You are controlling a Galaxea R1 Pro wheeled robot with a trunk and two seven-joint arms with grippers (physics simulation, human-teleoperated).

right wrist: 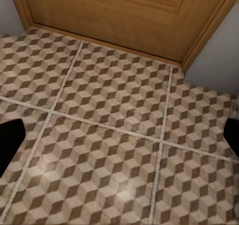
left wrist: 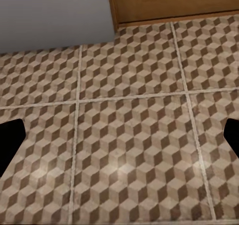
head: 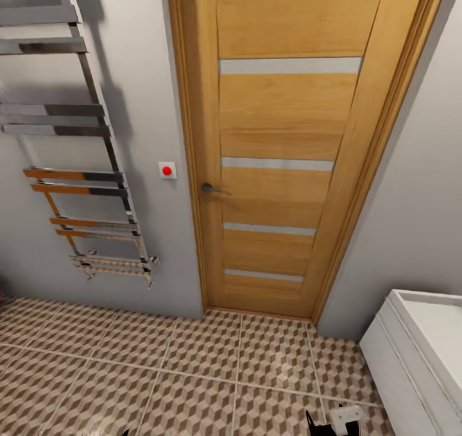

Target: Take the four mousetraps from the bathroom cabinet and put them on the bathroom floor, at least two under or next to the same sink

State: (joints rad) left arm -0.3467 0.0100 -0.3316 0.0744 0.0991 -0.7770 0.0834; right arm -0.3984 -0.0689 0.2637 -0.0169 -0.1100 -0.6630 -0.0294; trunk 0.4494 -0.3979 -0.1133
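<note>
My head view evenly bright, soft. Towel rail throws dark slanted shadow on grey wall. Wide-angle lean bends door edges. My wrist views: pale sheen patches on bathroom floor, texture slightly blurry. Door base soft, low-resolution.

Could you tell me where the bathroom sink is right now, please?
In the head view, the bathroom sink sits at the lower right on its white vanity, right of the wooden door.
</note>
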